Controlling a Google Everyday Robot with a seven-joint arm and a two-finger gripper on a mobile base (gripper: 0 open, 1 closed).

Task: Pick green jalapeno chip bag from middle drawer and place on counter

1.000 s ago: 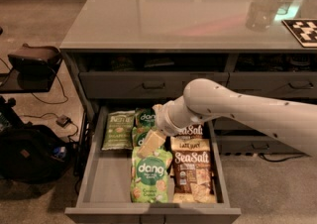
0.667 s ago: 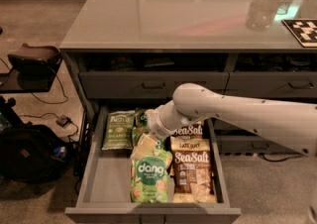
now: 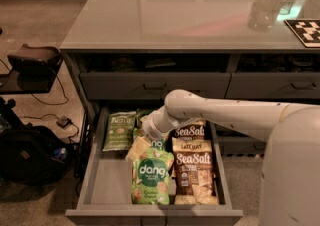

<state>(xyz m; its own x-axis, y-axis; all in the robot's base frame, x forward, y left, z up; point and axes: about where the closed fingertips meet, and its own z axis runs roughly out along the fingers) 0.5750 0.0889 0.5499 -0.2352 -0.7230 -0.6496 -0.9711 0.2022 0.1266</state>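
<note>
Green jalapeno chip bag [image 3: 119, 131] lies flat in the middle drawer [image 3: 107, 182], at the back, just to the left of the hand [image 3: 140, 146] as the camera sees it. It is not lifted yet.

Over the last second the arm has swung leftward across the open drawer. The wrist has left the spot above the brown Sea Salt bags [image 3: 192, 170], which now sit to the right of the hand, and has settled near the olive bag. The hand hangs low over the snacks, with the brighter dang bag [image 3: 149, 180] just in front of it, toward the drawer front. The hand is open; I cannot tell whether it touches the bag's edge.

My reading is that the reach is lining up on the right bag and the grasp itself is not yet made. The surface [image 3: 175, 15] above and behind the hand is where the bag must end up.
</note>
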